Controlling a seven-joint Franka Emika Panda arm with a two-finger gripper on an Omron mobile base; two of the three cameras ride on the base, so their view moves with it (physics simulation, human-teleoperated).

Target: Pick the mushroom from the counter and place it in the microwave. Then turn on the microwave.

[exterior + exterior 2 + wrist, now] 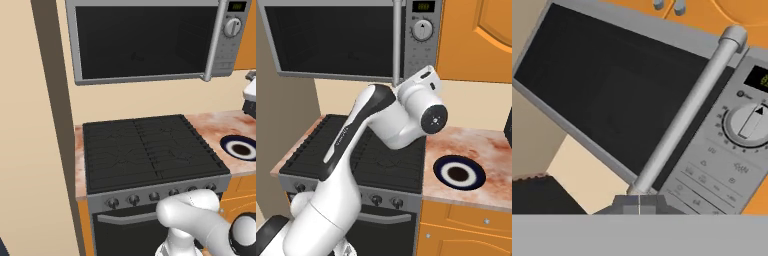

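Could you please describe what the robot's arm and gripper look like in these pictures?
The arm is made of glossy white rounded segments, with a black band running along one link, a round black cap with small light dots at one joint and a dark joint near the base. The gripper shows two small grey, squarish fingertips pressed together.

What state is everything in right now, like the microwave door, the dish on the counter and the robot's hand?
Microwave: door shut, display lit.
Microwave knob: pointer straight up.
Stove: nothing on its grates.
Dish: flat on the counter, something dark at its centre.
Hand: shut, holding nothing, close to the lower end of the microwave handle.
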